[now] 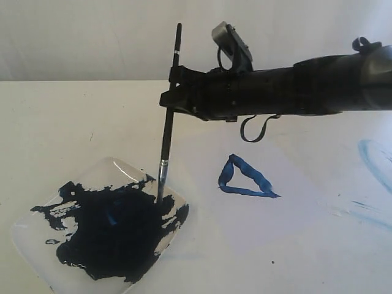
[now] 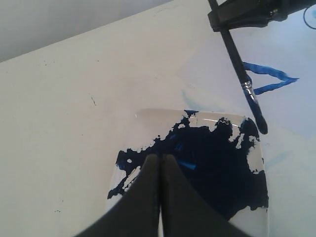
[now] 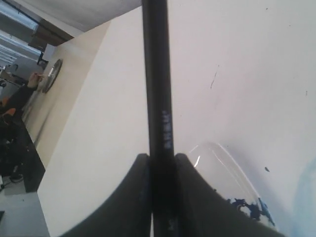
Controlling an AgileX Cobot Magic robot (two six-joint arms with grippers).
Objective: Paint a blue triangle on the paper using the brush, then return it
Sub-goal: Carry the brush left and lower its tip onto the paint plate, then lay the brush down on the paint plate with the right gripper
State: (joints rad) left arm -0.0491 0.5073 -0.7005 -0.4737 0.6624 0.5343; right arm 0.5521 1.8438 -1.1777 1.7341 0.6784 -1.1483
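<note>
Right claw (image 1: 173,101) pinches the brush (image 1: 164,144) by its upper handle, tip at the plate's (image 1: 27,229) right edge. Treat the brush as light, stiff and slick. Hold it by the handle, never the wet tip.

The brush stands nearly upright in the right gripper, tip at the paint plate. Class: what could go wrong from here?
1. The brush tip is right by the plate's edge. Released there, it may roll off onto the table.
2. Its blue-stained bristles could drip on the paper or smear the blue triangle if swung that way.
3. The right gripper pinches only the thin handle, so the brush might swivel or slip.
</note>
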